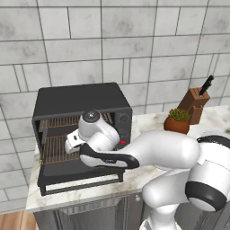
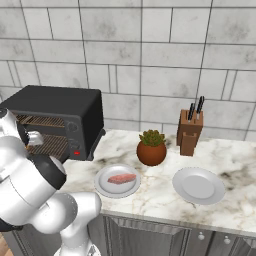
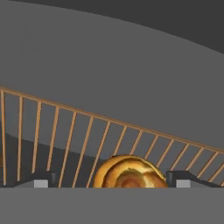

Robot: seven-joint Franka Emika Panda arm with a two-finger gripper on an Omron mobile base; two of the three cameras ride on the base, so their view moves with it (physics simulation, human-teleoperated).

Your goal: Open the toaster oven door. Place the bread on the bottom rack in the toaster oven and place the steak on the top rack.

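1. The two-finger gripper (image 3: pixel 109 180) is seen in the hand view w/ its dark finger tips (image 3: pixel 41 180) spread wide, one at each side of the small lumpy golden-brown bread (image 3: pixel 129 171); no tip is seen touching the bread, so nothing is held.
2. The bread is lying on a copper-brown wire grid (image 3: pixel 65 131) inside the oven, betw. the tips. Which of the two grids this is cannot be told from the hand view alone.
3. In the left base view the white hand is reached into the front opening of the boxy matte-black toaster oven (image 1: pixel 78 96), at the height of the bottom rack (image 1: pixel 53 150); the fingers are hidden there by the wrist.
4. The top rack (image 1: pixel 60 121) is seen above it, bare where visible.
5. The wide flat black toaster oven door (image 1: pixel 81 177) is folded down, lying approx. level in front of the opening, under the forearm.
6. The side control panel w/ round knob (image 1: pixel 123 119) and small red button (image 1: pixel 122 142) is seen at the oven's right.
7. In the right base view a pink steak (image 2: pixel 122 178) is lying on a round grey plate (image 2: pixel 106 190), on the marble counter (image 2: pixel 160 200) near the oven.
8. A second round grey plate (image 2: pixel 199 186) is set to the right of it, apart.
9. A potted green plant in a terracotta bowl (image 2: pixel 151 147) is stood behind the two plates; a wooden knife block w/ black handles (image 2: pixel 190 131) is beside it, nr the tiled wall.
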